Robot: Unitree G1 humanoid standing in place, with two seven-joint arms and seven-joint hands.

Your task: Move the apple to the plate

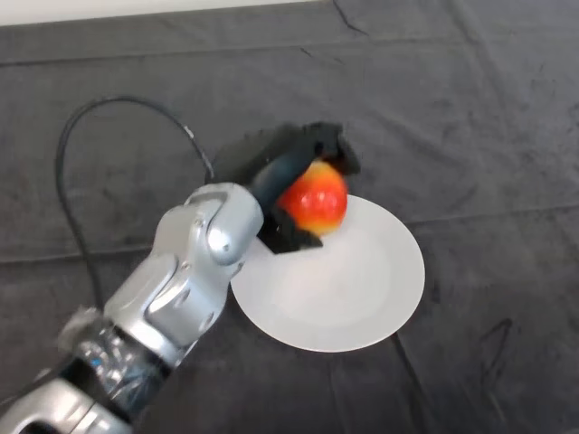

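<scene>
Head view: you've 1 apple (318, 201), 1 plate (339, 289). Your left hand (288, 167) is curled round the apple, over the plate's far-left rim.

The dark grey cloth (470, 108) over the table looks soft and matt, with faint creases and a brushed nap. The round white plate (362, 289) is smooth with a dull, even sheen. At its 11 o'clock edge the red and yellow apple (318, 201) has glossy skin. The black hand (282, 172) curled round it looks like matt plastic. The silver-grey arm (194, 262) has a smooth, satin, metallic-looking shell.
</scene>
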